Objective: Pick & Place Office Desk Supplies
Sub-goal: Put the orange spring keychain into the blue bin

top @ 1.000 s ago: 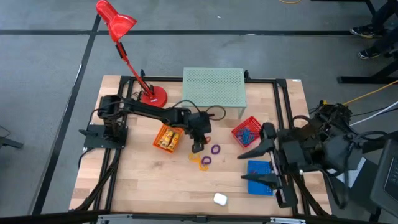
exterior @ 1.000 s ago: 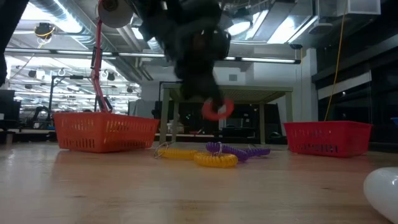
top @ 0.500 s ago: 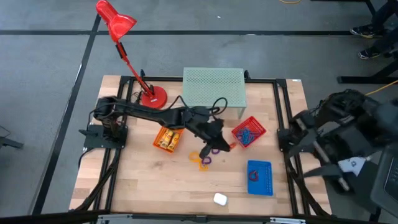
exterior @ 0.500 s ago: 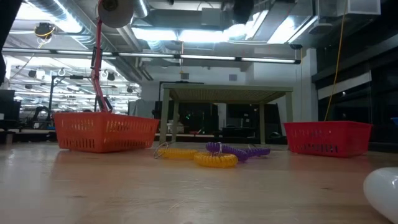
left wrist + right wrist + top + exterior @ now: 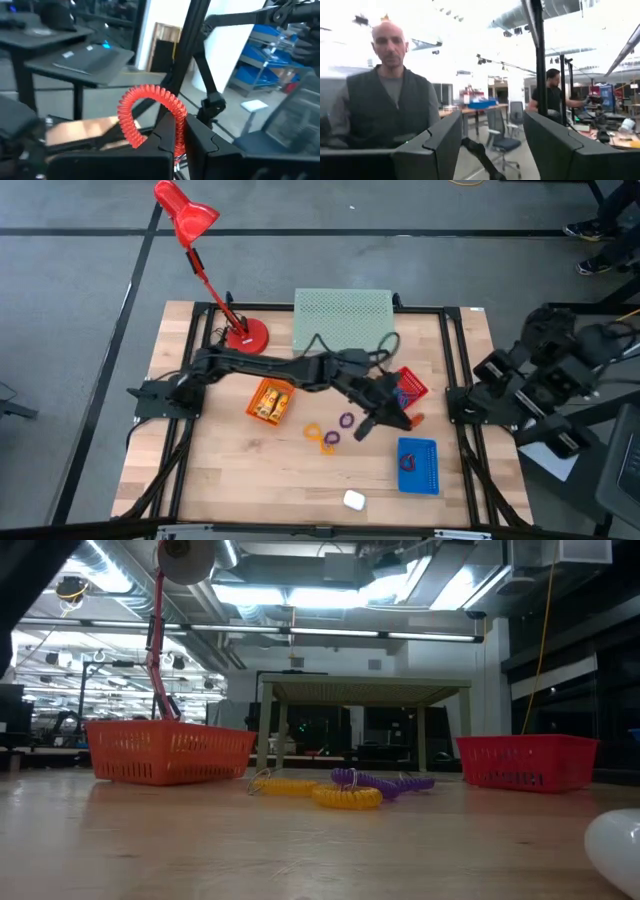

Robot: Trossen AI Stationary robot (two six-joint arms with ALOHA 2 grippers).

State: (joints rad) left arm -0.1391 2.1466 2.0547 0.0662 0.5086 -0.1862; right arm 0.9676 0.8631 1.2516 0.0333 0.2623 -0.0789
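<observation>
Now the left pincer, clamped on a red coil loop, has swung across from the loose loops to the red basket, so a drop looks close; the right pincer waits open, off the surface.

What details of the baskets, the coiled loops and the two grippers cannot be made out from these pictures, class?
- Red basket, high view: its contents are largely covered by the left arm.
- Left gripper, high view: only a small bit of the red loop shows; the left wrist view shows it more clearly.
- Blue basket: absent from the low view.
- Right gripper: raised off the table's side, lost in the arm's dark bulk from above.
</observation>
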